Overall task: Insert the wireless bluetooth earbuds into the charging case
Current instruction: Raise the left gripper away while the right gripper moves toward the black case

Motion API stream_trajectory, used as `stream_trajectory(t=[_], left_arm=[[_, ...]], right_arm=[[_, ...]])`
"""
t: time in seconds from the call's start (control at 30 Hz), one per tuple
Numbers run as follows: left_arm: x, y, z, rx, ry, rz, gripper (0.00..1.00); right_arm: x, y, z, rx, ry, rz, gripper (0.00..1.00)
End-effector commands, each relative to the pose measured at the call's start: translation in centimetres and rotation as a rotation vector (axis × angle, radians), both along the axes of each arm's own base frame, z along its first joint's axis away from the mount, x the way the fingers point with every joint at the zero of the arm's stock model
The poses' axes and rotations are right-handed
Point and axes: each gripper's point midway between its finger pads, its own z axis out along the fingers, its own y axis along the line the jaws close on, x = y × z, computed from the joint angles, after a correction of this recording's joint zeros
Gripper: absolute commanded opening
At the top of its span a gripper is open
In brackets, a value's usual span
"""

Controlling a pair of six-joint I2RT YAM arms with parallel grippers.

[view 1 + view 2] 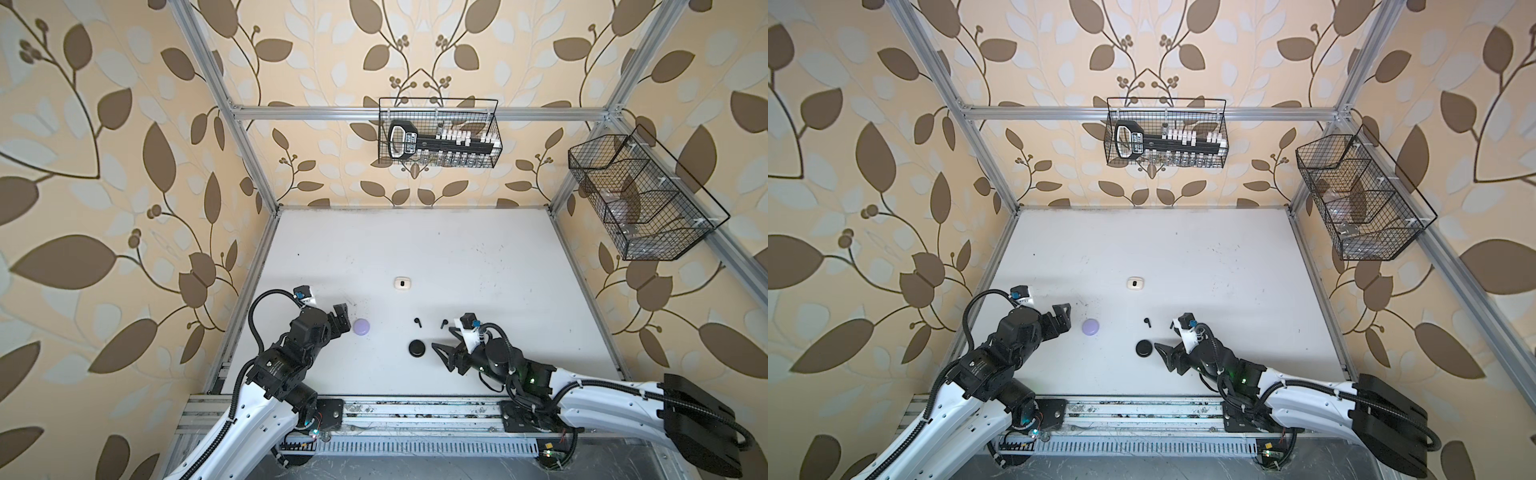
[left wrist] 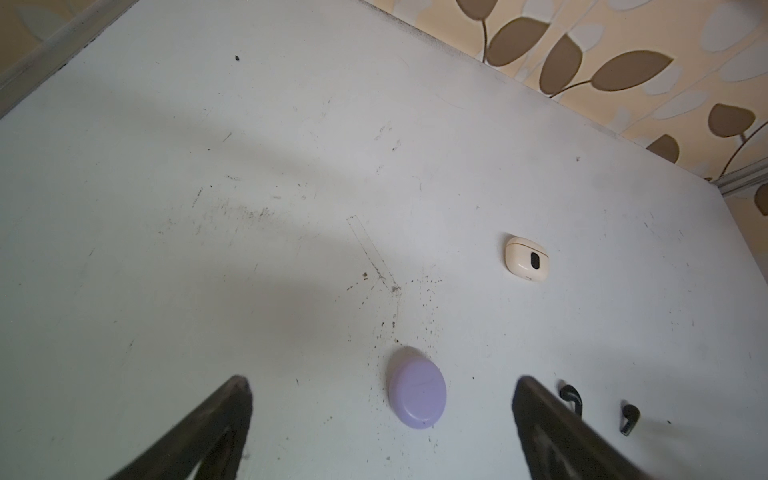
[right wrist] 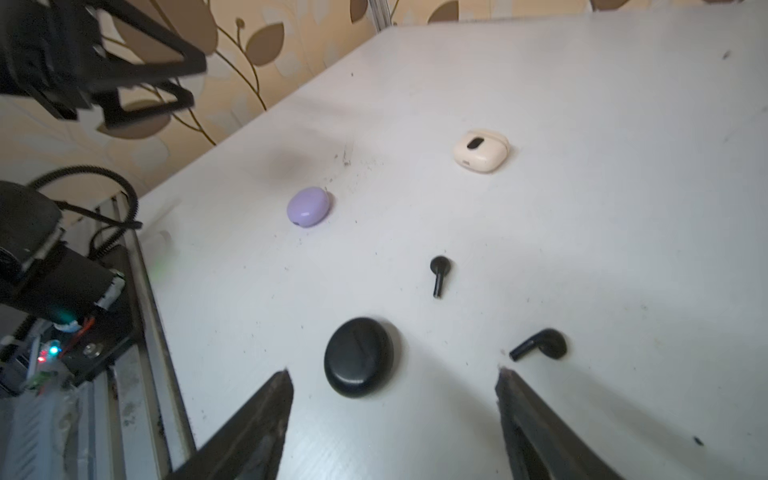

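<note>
right hand (image 3: 394,376), spread and empty, sits just short of the black case (image 3: 359,357); left hand (image 2: 381,380) spread too. it looks shut: open it before pinching the earbud (image 3: 540,344) beside it.

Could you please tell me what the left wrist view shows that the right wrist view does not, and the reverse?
Only the left wrist view: the far right corner of the table and the frame post there. Only the right wrist view: the closed black case, just ahead of the open right gripper, and the front rail. Both: the lavender case, the cream case and two black earbuds, all lying on the table, plus the open left gripper.
</note>
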Motion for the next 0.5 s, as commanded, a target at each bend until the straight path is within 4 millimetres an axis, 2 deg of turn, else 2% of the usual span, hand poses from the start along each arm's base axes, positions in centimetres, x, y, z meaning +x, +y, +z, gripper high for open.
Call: stream_trajectory(t=[0.0,0.13,0.27,0.47], left_arm=[[0.2,-0.4,0.1,0.010,-0.007,-0.031,0.99],[0.1,-0.8,0.2,0.000,-0.013,-0.053,0.99],[0.1,-1.1,0.4,-0.012,-0.027,-0.076,0.99],[0.1,-1.3,0.4,-0.015,-0.028,-0.088,0.99]], right_arm=[[0.3,1.0,-0.6,-0.019,0.039,0.005,0.82],[0.1,2.7,-2.1,-0.049,0.099,0.054,0.81],[-0.3,4.1,-3.2,-0.073,0.137,0.102,0.85],[-0.1,4.2,-4.6,-0.117,0.150,0.090,0.87]])
